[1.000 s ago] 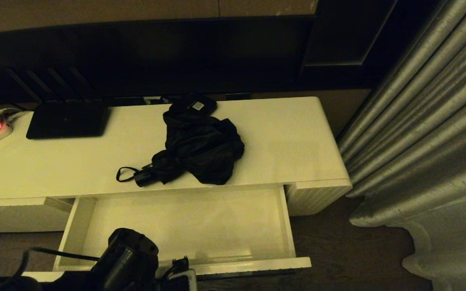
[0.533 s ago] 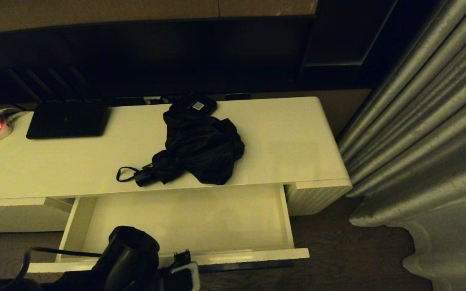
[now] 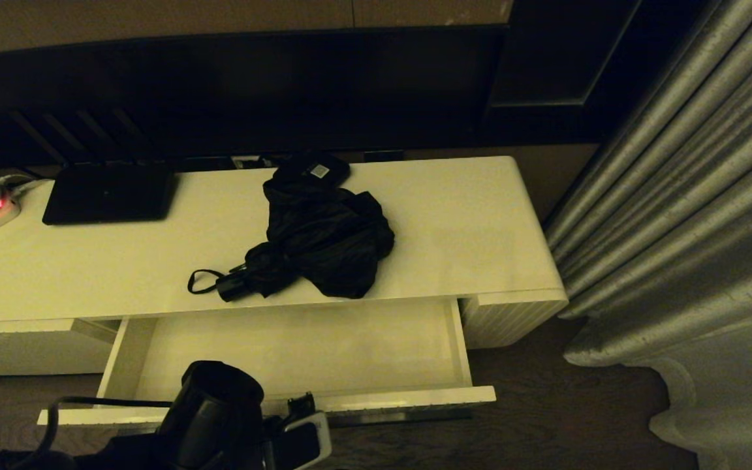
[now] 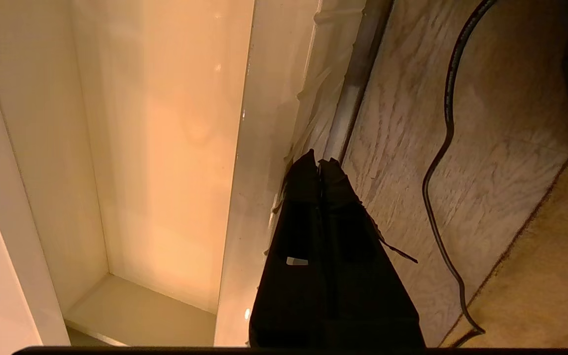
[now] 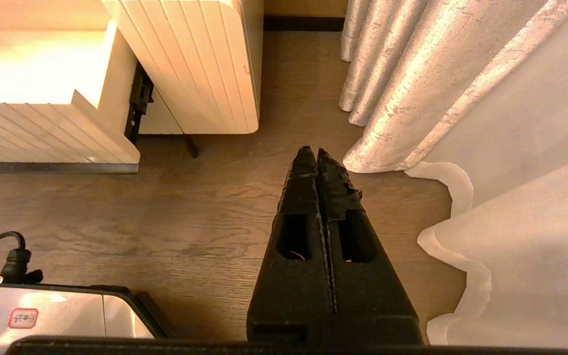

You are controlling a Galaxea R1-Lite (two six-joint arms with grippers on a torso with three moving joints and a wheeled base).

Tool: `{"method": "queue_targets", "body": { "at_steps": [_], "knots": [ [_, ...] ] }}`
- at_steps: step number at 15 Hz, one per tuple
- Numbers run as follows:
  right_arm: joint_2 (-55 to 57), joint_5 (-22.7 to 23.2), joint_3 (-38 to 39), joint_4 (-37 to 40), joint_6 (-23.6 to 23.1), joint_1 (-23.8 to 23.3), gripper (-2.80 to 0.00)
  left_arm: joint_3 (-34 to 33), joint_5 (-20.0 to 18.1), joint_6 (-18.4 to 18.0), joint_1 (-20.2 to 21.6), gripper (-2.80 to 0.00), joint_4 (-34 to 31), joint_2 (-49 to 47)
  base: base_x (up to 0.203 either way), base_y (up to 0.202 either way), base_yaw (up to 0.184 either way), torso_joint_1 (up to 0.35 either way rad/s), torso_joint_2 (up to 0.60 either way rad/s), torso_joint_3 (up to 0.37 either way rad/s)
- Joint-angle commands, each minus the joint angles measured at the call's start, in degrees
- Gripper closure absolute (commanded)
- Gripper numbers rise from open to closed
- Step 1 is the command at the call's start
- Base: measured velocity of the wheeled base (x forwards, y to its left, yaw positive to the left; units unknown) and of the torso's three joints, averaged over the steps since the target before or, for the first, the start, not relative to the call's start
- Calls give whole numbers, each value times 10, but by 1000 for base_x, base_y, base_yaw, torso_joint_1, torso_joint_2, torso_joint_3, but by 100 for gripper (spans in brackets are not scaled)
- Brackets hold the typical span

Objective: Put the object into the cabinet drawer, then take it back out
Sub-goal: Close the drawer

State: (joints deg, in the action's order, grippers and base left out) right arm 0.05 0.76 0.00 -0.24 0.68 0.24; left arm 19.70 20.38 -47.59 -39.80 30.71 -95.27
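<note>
— How far is it now?
— The left gripper (image 4: 319,162), fingers pressed together and holding nothing, is at the front of the open cabinet drawer (image 3: 297,352). The umbrella (image 3: 317,238) lies on the cabinet top (image 3: 467,222).
— So both steps are left?
— No, the umbrella is already back out. The right gripper (image 5: 317,154), also closed, hangs parked over the floor.

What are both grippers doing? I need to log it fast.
Left gripper: closed, empty, at the drawer front.
Right gripper: closed, empty, parked over the floor.

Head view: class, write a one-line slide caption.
Black umbrella lies on the cabinet top above the open, empty drawer; shut left gripper at its front.
</note>
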Motion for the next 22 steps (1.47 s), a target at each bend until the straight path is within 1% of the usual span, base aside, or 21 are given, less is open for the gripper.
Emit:
{"method": "queue_targets", "body": {
  "at_steps": [1, 4, 7, 10, 12, 17, 19, 21, 22],
  "knots": [
    [0, 0, 0, 0, 0, 0, 0, 5, 11, -2, 4, 0, 25, -21, 0, 0, 0, 0, 0, 0],
    [0, 0, 0, 0, 0, 0, 0, 8, 23, -2, 7, 0, 52, -42, 0, 0, 0, 0, 0, 0],
    [0, 0, 0, 0, 0, 0, 0, 12, 45, 0, 9, 0, 83, -64, 0, 0, 0, 0, 0, 0],
    [0, 0, 0, 0, 0, 0, 0, 23, 54, 1, 16, 0, 123, -88, 0, 0, 0, 0, 0, 0],
    [0, 0, 0, 0, 0, 0, 0, 40, 73, 2, 20, 0, 149, -102, 0, 0, 0, 0, 0, 0],
    [0, 0, 0, 0, 0, 0, 0, 55, 88, 1, 34, 0, 212, -131, 0, 0, 0, 0, 0, 0],
    [0, 0, 0, 0, 0, 0, 0, 56, 88, 2, 35, 0, 222, -140, 0, 0, 0, 0, 0, 0],
    [0, 0, 0, 0, 0, 0, 0, 60, 89, 3, 41, 0, 246, -157, 0, 0, 0, 0, 0, 0],
    [0, 0, 0, 0, 0, 0, 0, 62, 89, 3, 43, 0, 247, -160, 0, 0, 0, 0, 0, 0]
  ]
}}
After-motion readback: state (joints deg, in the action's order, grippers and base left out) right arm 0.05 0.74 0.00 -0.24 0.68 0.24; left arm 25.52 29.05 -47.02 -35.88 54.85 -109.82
